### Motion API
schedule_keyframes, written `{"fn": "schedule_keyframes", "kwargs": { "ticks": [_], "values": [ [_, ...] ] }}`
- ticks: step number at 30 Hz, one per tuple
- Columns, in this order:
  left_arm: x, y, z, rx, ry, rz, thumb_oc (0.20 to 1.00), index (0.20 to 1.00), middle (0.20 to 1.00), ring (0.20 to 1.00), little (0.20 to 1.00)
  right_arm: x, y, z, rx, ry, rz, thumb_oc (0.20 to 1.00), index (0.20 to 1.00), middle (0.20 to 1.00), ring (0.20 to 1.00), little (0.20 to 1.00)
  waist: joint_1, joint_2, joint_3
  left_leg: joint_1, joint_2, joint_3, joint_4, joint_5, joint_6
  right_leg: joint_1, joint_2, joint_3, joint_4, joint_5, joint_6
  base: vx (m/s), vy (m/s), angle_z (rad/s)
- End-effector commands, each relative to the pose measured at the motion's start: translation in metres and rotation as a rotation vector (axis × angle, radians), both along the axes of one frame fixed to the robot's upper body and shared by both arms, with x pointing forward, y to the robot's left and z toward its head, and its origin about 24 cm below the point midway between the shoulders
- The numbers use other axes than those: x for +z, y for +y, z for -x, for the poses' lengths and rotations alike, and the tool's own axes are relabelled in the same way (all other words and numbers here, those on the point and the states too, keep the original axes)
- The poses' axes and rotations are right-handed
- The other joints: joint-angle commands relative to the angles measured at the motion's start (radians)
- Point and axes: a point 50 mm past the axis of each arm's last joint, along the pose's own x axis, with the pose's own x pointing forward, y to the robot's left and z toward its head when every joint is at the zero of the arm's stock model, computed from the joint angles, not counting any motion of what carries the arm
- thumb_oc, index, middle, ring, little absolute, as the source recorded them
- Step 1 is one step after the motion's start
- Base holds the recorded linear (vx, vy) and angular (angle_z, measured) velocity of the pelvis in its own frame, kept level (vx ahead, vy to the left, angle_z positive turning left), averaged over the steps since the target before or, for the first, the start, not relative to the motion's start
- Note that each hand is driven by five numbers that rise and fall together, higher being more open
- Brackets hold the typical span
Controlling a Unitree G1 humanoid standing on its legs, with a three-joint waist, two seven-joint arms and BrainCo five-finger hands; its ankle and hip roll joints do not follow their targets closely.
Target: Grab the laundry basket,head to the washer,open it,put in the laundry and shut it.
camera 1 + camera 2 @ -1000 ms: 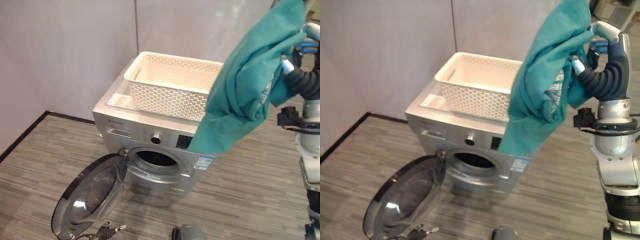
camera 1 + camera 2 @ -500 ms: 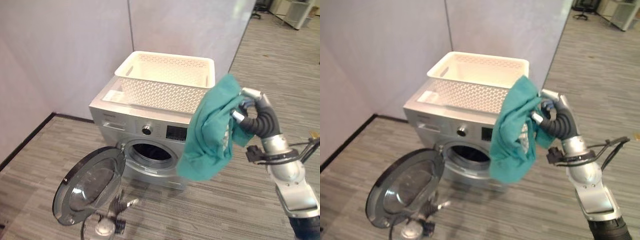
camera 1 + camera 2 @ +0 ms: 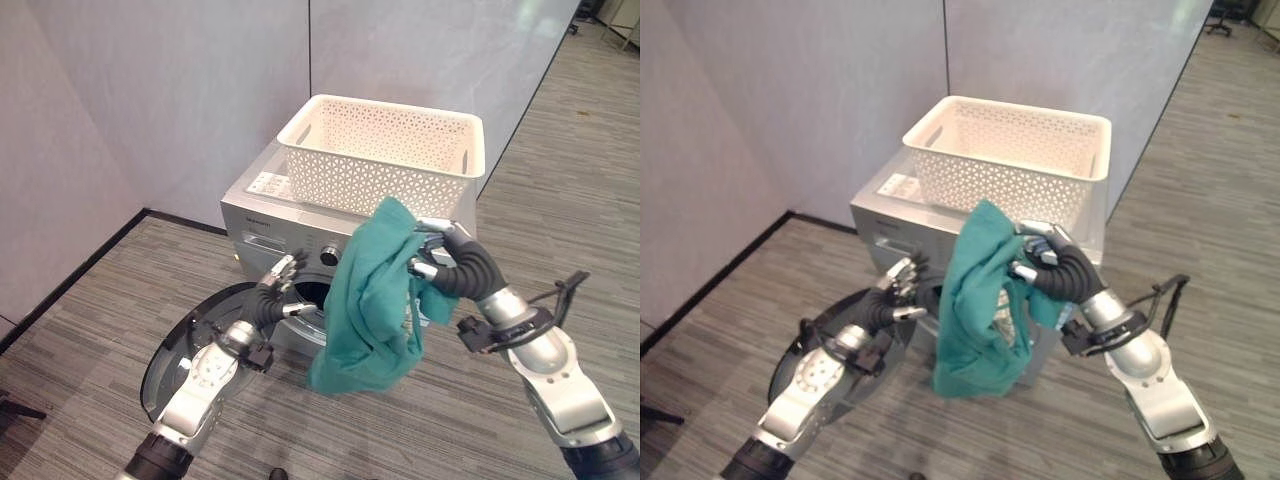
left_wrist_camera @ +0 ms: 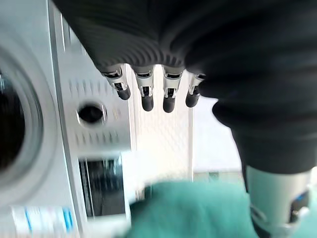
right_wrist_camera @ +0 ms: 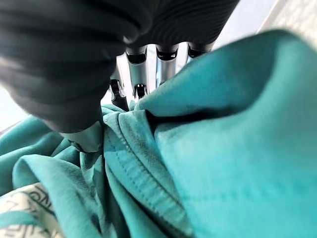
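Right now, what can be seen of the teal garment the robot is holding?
The teal cloth garment looks like soft knit fabric with a stitched hem and a pale printed patch in its folds. It hangs bunched and crumpled from the right hand, whose fingers curl round its upper part. It dangles in front of the silver front-loading washing machine, hiding part of the door opening. The left hand is beside it with relaxed fingers.

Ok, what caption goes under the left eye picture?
Right hand dangles a teal garment before the open washer; left hand moves in, basket on top.
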Motion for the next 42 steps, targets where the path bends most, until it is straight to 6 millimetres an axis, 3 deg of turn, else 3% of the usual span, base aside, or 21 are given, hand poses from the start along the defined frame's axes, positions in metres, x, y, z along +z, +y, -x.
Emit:
{"fn": "schedule_keyframes", "kwargs": {
  "ticks": [1,11,15,19,24,33,37,38,42],
  "values": [
    [0.020,-0.001,-0.011,-0.035,-0.081,-0.013,1.000,1.000,1.000,1.000,1.000,0.035,0.009,0.003,0.058,-0.147,-0.087,0.200,0.200,0.200,0.200,0.200,-0.025,-0.053,-0.025,-0.049,-0.047,0.040,0.000,-0.014,0.033,0.068,0.011,0.040,-0.007,-0.070,0.015,0.04,-0.013,0.03],
    [0.025,-0.046,-0.007,-0.215,-0.055,0.015,1.000,1.000,1.000,1.000,1.000,0.039,0.009,-0.009,-0.018,-0.167,-0.058,0.200,0.200,0.200,0.200,0.200,-0.043,-0.033,0.007,-0.051,-0.042,0.041,0.011,-0.020,0.034,0.045,0.013,0.054,0.013,-0.078,0.005,0.00,-0.011,-0.02],
    [0.020,-0.064,-0.005,-0.264,0.003,0.032,1.000,1.000,1.000,1.000,1.000,0.033,0.010,-0.014,-0.057,-0.148,-0.017,0.200,0.200,0.200,0.200,0.200,-0.050,-0.012,0.019,-0.056,-0.045,0.040,-0.003,-0.006,0.033,0.032,0.011,0.051,0.016,-0.077,0.003,-0.01,0.003,-0.01],
    [-0.007,-0.080,0.003,-0.328,0.191,0.036,1.000,1.000,1.000,1.000,1.000,0.028,0.011,-0.020,-0.103,-0.141,0.049,0.200,0.200,0.200,0.200,0.200,-0.059,0.017,0.023,-0.054,-0.052,0.039,-0.023,0.005,0.033,0.026,0.010,0.048,0.015,-0.075,0.004,0.00,0.016,0.00],
    [-0.005,-0.091,0.007,-0.417,0.230,0.026,1.000,1.000,1.000,1.000,1.000,0.023,0.016,-0.027,-0.117,-0.129,0.063,0.200,0.200,0.200,0.200,0.200,-0.063,0.037,0.026,-0.042,-0.057,0.033,-0.036,0.012,0.033,0.031,0.007,0.038,0.016,-0.078,0.003,0.00,0.004,0.02],
    [0.012,-0.084,0.012,-0.440,0.036,0.000,1.000,1.000,1.000,1.000,1.000,0.021,0.010,-0.031,-0.168,-0.156,0.084,0.200,0.200,0.200,0.200,0.200,-0.050,0.042,0.023,-0.034,-0.068,0.027,-0.050,0.013,0.031,0.043,-0.001,0.027,0.001,-0.076,0.005,0.01,-0.002,0.08],
    [0.015,-0.065,0.019,-0.393,-0.073,-0.045,1.000,1.000,1.000,1.000,1.000,0.021,0.002,-0.028,-0.203,-0.178,0.080,0.200,0.200,0.200,0.200,0.200,-0.036,0.040,0.021,-0.032,-0.071,0.024,-0.052,0.010,0.032,0.047,-0.005,0.024,-0.005,-0.074,0.007,0.00,-0.001,0.01],
    [0.023,-0.053,0.020,-0.356,-0.223,-0.143,1.000,1.000,1.000,1.000,1.000,0.020,-0.001,-0.025,-0.212,-0.187,0.072,0.200,0.200,0.200,0.200,0.200,-0.028,0.037,0.020,-0.030,-0.073,0.021,-0.053,0.008,0.032,0.050,-0.005,0.023,-0.007,-0.076,0.007,0.00,0.000,0.00],
    [0.025,-0.042,0.025,-0.327,-0.375,-0.281,1.000,1.000,1.000,1.000,1.000,0.019,-0.003,-0.021,-0.216,-0.206,0.067,0.200,0.200,0.200,0.200,0.200,-0.023,0.032,0.015,-0.028,-0.077,0.019,-0.055,0.005,0.030,0.053,-0.005,0.018,-0.009,-0.077,0.010,0.00,-0.002,0.01]
  ]
}}
